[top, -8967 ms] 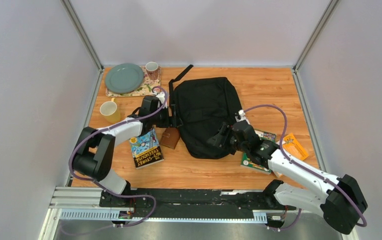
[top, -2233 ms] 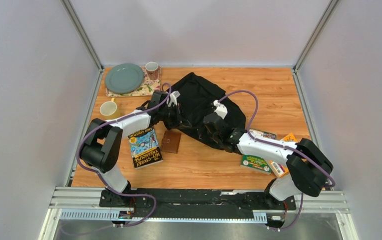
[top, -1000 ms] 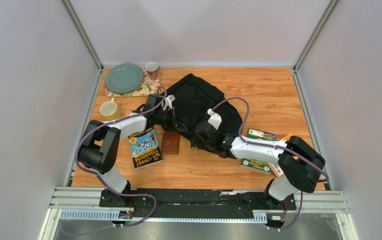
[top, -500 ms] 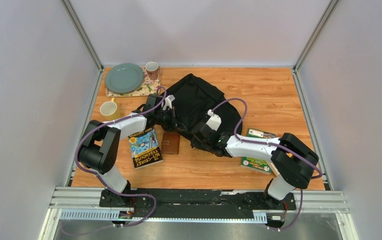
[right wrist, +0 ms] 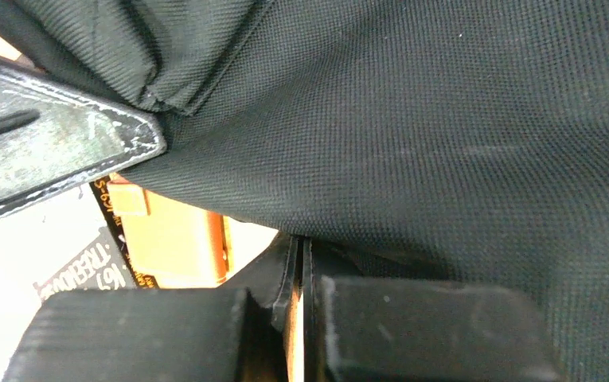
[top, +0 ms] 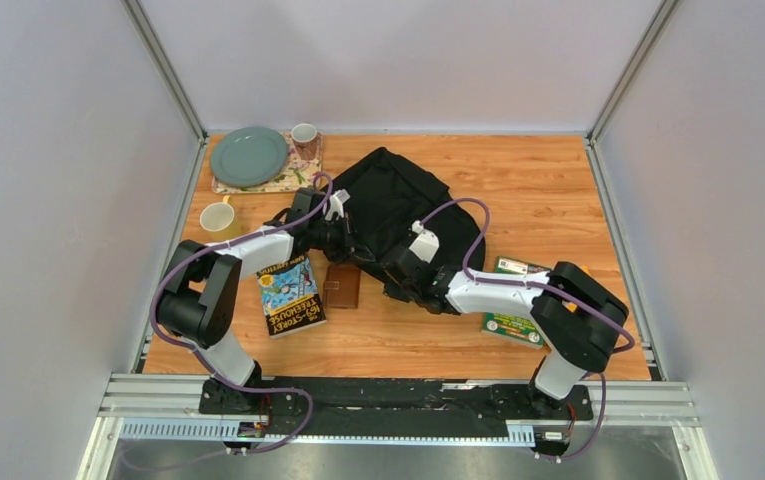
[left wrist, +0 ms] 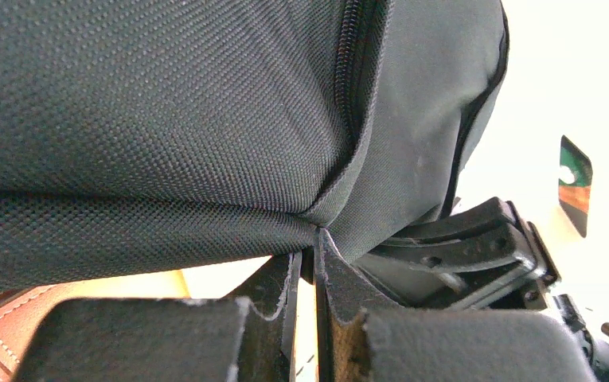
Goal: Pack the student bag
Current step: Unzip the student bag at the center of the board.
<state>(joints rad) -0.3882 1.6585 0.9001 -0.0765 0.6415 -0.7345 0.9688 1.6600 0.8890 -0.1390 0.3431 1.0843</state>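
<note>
The student bag (top: 398, 195), a large black fabric backpack, lies crumpled across the middle of the table. My left gripper (top: 348, 238) is at its left edge. In the left wrist view this gripper (left wrist: 310, 248) is shut on a fold of the bag's fabric (left wrist: 165, 103) beside a zip. My right gripper (top: 396, 278) is at the bag's near edge. In the right wrist view this gripper (right wrist: 299, 245) is shut, its tips pressed up against the black fabric (right wrist: 444, 119). No fabric shows between its pads.
A brown wallet (top: 342, 285) and a colourful book (top: 291, 295) lie just left of the bag's near edge. A yellow mug (top: 219, 217), a green plate (top: 248, 155) and a second mug (top: 304, 140) stand at the back left. Green books (top: 511, 325) lie to the right.
My right gripper has closed from half open to shut and its arm has slid a little left along the bag's near edge. The left gripper has kept its hold.
</note>
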